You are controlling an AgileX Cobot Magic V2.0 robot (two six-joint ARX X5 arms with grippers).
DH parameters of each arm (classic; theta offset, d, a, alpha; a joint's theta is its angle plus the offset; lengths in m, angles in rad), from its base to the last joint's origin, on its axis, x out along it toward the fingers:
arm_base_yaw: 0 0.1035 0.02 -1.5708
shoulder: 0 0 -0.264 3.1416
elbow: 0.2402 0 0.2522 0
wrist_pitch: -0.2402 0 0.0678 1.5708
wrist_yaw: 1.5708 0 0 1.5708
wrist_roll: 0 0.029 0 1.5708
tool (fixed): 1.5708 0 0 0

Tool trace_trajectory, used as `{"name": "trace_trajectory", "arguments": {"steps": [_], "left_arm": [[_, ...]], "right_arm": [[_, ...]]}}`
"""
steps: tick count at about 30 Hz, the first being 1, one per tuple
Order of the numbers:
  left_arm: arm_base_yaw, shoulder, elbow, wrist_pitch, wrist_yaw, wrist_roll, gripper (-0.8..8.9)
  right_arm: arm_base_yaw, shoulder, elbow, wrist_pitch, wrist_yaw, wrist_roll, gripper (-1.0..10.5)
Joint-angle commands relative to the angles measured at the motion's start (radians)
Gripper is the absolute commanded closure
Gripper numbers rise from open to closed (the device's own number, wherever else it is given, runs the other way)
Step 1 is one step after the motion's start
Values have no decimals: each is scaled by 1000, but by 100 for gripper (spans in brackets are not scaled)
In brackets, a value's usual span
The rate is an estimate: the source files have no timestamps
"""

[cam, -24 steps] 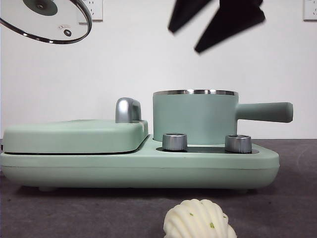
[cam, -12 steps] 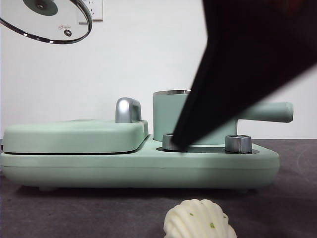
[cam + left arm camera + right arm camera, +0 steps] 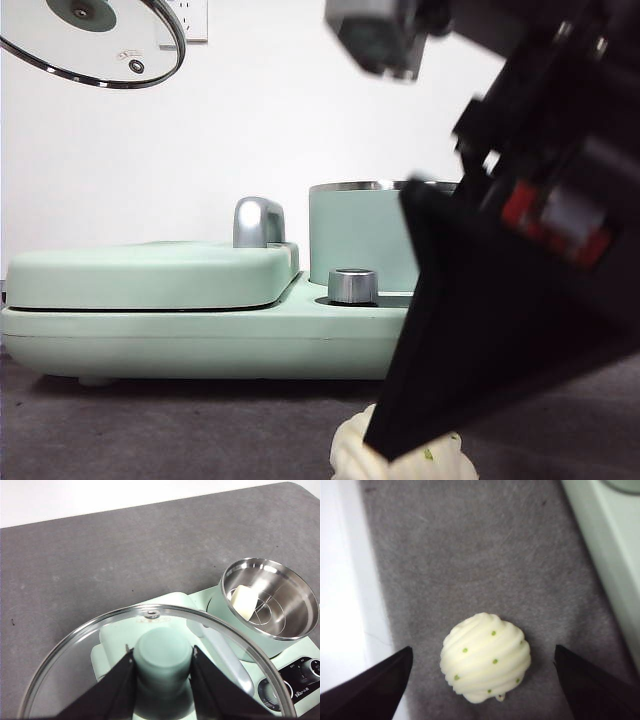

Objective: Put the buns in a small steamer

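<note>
Biggest risk from there: the right gripper [image 3: 482, 680] was spread wide over the shell bun [image 3: 486, 663], which sat on the mat in front of the steamer [image 3: 270, 597], right by the table edge. Soft and ridged, it could squash under a hard pinch, or roll off that edge if one jaw nudged it first. The left gripper [image 3: 162, 680] was clamped on the knob of the lid [image 3: 150, 665], held up off to the side of the steamer, so the opening looked clear. Count: two buns, the block bun [image 3: 243, 601] already inside the steamer; one steamer, one lid, two grippers.
</note>
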Motion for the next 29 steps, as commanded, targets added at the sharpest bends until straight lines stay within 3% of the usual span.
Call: {"name": "trace_trajectory", "arguments": {"steps": [1, 11, 16, 23, 29], "left_arm": [[-2, -1, 16, 27, 2, 3, 803], [-2, -1, 16, 26, 2, 4, 803], [-2, -1, 16, 26, 2, 4, 803], [-2, -1, 16, 27, 2, 5, 803], [-2, -1, 16, 27, 2, 7, 803]], "right_arm": [[12, 61, 3, 20, -10, 24, 517], [12, 135, 4, 48, 2, 95, 713], [10, 64, 10, 10, 2, 159, 723], [-34, -136, 224, -414, 3, 333, 723], [-143, -143, 489, -689, 1, 357, 722]]}}
